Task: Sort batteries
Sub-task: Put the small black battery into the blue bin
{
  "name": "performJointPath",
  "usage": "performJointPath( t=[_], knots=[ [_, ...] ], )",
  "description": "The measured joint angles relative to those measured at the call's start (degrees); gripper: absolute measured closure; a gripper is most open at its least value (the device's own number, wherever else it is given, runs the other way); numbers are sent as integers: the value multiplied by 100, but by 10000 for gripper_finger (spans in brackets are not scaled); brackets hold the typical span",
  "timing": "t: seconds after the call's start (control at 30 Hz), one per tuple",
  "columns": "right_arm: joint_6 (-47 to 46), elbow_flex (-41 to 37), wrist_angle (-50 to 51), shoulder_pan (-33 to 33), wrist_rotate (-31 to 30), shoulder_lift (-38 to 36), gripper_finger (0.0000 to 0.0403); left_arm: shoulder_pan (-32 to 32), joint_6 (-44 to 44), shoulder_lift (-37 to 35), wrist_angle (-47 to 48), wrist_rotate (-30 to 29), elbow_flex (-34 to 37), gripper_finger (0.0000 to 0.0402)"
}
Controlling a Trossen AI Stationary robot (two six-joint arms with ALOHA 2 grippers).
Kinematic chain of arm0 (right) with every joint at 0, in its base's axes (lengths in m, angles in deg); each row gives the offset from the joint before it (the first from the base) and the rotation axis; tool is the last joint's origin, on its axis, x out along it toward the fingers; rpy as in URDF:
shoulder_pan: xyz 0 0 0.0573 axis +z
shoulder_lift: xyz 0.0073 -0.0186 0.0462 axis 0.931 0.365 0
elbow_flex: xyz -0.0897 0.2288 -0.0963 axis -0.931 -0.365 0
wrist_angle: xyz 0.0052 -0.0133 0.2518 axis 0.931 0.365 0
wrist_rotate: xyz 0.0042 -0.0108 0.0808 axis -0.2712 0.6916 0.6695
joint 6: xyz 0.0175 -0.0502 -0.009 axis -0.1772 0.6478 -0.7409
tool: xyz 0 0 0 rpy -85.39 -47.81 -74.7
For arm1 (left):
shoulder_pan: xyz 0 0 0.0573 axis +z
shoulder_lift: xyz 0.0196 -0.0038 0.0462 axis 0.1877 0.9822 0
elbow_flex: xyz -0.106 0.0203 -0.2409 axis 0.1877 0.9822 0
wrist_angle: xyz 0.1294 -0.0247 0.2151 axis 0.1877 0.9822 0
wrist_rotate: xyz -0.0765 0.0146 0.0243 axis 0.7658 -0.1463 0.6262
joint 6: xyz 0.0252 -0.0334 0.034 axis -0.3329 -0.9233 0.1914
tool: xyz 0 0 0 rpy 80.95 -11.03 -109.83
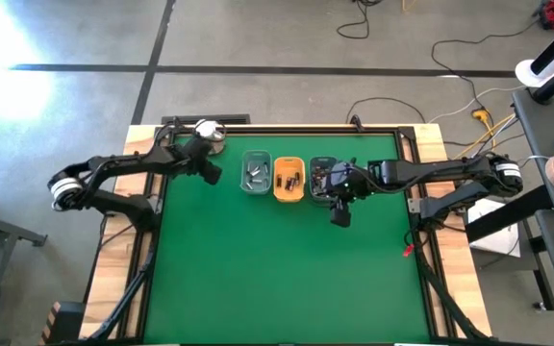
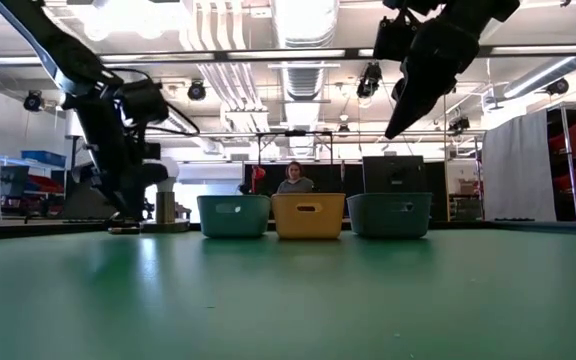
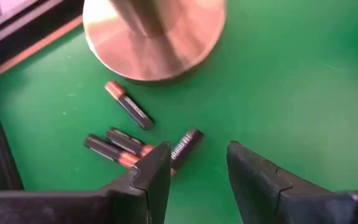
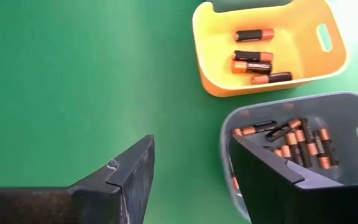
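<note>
Three trays in a row at the far middle of the green tabletop (image 1: 277, 279): grey-green tray (image 1: 255, 171), yellow tray (image 1: 289, 179), blue-grey tray (image 1: 319, 180).

Batteries: four dark, copper-tipped ones lie in the yellow tray (image 4: 253, 59); a larger heap fills the blue-grey tray (image 4: 297, 142); silvery pieces show in the grey-green tray, type not clear. Four loose batteries (image 3: 129, 134) lie on the tabletop just beside a round metal base (image 3: 154, 37), near the far left corner.

Left gripper (image 3: 197, 168): low over the loose batteries, jaws apart, nothing between them; one battery lies just beside one finger (image 3: 157, 171).

Right gripper (image 4: 191, 168): raised above the blue-grey tray's near edge, jaws apart and empty.

Background, low view: a seated person (image 2: 294, 178) beyond the trays.
</note>
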Motion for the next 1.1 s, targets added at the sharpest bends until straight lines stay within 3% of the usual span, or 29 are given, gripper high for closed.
performJointPath(
  t=[0.43, 0.7, 0.87, 1.1],
  knots=[
    [-754, 0, 11, 456, -1, 0, 204, 354, 314, 1011, -198, -11, -260, 260],
    [-951, 0, 8, 538, -12, 0, 204, 379, 662, 959, -236, 261, -227, 266],
    [-1019, 0, 4, 536, -17, 0, 204, 379, 617, 962, -253, 445, -131, 302],
    [-1017, 0, 2, 536, -15, 0, 204, 373, 567, 964, -227, 583, -120, 383]
  ],
)
